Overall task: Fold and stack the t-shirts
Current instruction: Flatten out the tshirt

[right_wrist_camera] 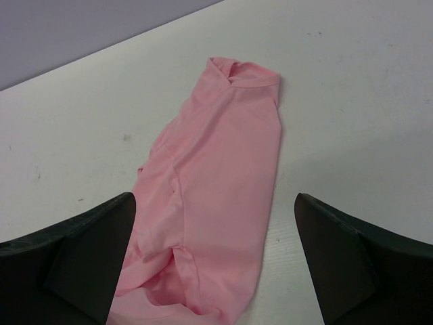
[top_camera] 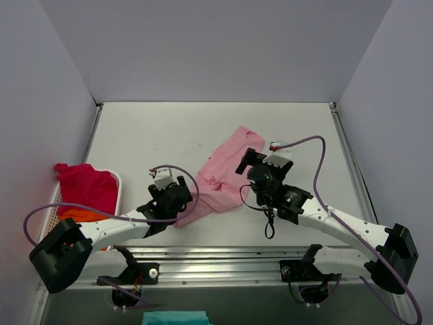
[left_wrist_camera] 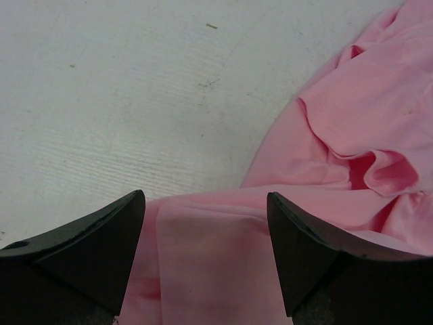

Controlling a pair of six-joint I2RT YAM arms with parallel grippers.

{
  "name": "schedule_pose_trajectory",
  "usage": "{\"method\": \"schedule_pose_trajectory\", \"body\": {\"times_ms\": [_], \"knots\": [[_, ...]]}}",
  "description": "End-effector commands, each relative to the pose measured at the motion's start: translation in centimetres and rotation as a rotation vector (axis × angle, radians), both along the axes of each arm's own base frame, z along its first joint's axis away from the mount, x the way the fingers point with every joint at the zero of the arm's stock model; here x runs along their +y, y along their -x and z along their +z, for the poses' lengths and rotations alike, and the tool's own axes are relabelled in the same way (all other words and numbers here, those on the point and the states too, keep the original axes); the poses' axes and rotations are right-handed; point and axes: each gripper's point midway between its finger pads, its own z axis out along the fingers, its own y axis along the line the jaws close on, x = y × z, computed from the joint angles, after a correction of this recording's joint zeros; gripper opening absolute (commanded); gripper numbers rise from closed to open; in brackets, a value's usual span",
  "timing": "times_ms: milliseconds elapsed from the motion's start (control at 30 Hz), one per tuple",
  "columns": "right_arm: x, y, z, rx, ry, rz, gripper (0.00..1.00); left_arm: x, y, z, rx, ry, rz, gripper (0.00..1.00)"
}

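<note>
Light pink t-shirt (top_camera: 226, 172): lying rumpled and stretched lengthwise on table (top_camera: 155, 132). Left gripper (left_wrist_camera: 206, 203): spread wide, low over its near-left end. Right gripper (right_wrist_camera: 213, 203): spread wide, above its right edge. Magenta-red t-shirt (top_camera: 84, 183), orange t-shirt (top_camera: 78, 215): well left of it, heaped in white basket (top_camera: 119, 186).

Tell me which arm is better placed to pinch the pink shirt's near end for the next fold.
Left, I'd judge. The left arm's open jaws straddle the pink shirt's near end, close to the cloth. The right arm's open jaws hang farther above it.
</note>
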Motion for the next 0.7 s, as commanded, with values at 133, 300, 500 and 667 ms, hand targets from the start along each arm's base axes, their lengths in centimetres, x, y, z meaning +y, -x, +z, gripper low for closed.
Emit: {"method": "schedule_pose_trajectory", "body": {"times_ms": [133,300,500,667], "knots": [[-0.1,-0.7,0.1,-0.011,-0.008,-0.044,1.0,-0.8,-1.4,-0.6,-0.017,0.093,-0.019,0.82],[0.1,-0.9,-0.4,-0.003,0.004,-0.048,1.0,-0.4,-1.1,0.0,-0.031,0.141,-0.029,0.82],[0.4,-1.2,-1.1,0.015,0.024,-0.052,1.0,-0.1,-0.2,1.1,-0.069,0.213,-0.055,0.82],[0.4,-1.3,-1.3,0.02,0.027,-0.053,1.0,0.1,0.1,0.8,-0.065,0.234,-0.057,0.82]]}}
